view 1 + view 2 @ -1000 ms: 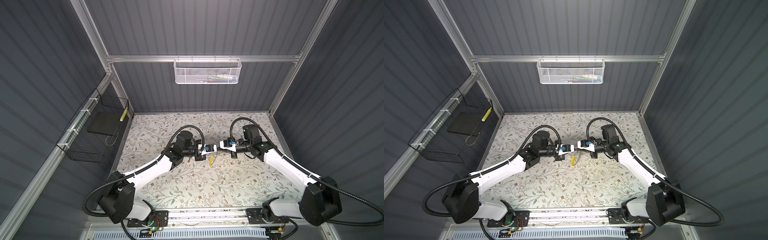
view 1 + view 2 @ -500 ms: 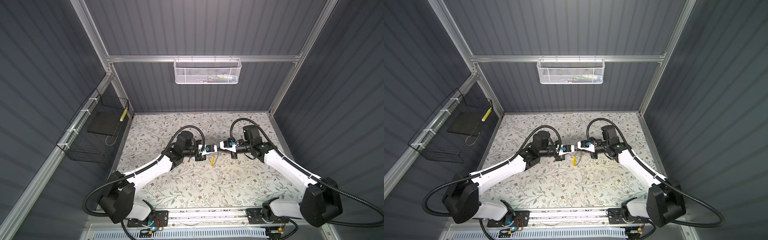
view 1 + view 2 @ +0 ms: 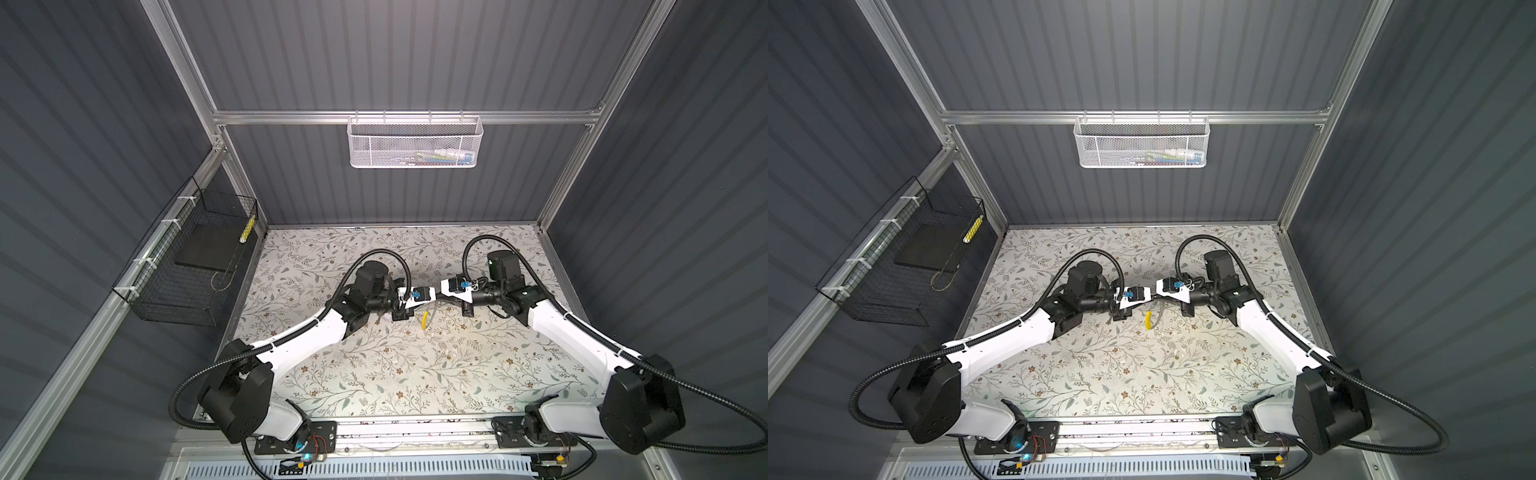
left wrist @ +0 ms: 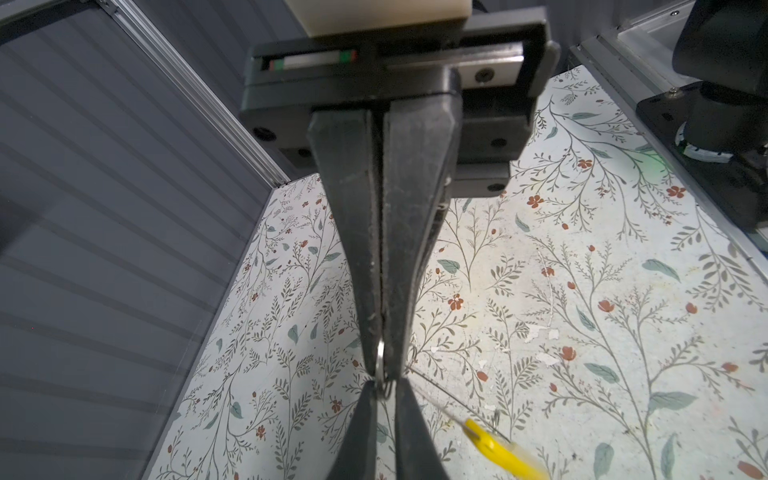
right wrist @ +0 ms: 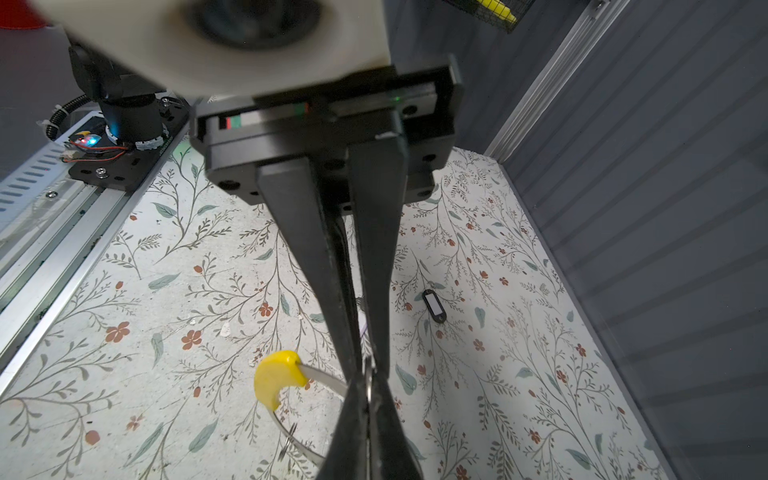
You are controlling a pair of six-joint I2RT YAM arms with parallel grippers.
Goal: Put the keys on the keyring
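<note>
My two grippers meet tip to tip above the middle of the floral table. The keyring is a thin grey metal hoop (image 5: 322,377) with a yellow tag (image 5: 276,376), (image 3: 424,321), (image 3: 1147,322) that hangs below the tips. My left gripper (image 4: 382,372), (image 3: 435,296) is slightly open at the hoop's band. My right gripper (image 5: 368,370), (image 3: 440,294) is shut on it from the opposite side. A small split ring (image 5: 291,444) sits on the hoop. One of the keys, a black-rimmed tag with a white centre (image 5: 434,306), lies flat on the table. A pale lilac sliver (image 5: 364,327) shows between my left fingers.
A black wire basket (image 3: 187,266) hangs on the left wall and a white mesh basket (image 3: 413,143) on the back wall. The arms' base rail (image 3: 415,432) runs along the table's front edge. Grey walls close in the table on three sides.
</note>
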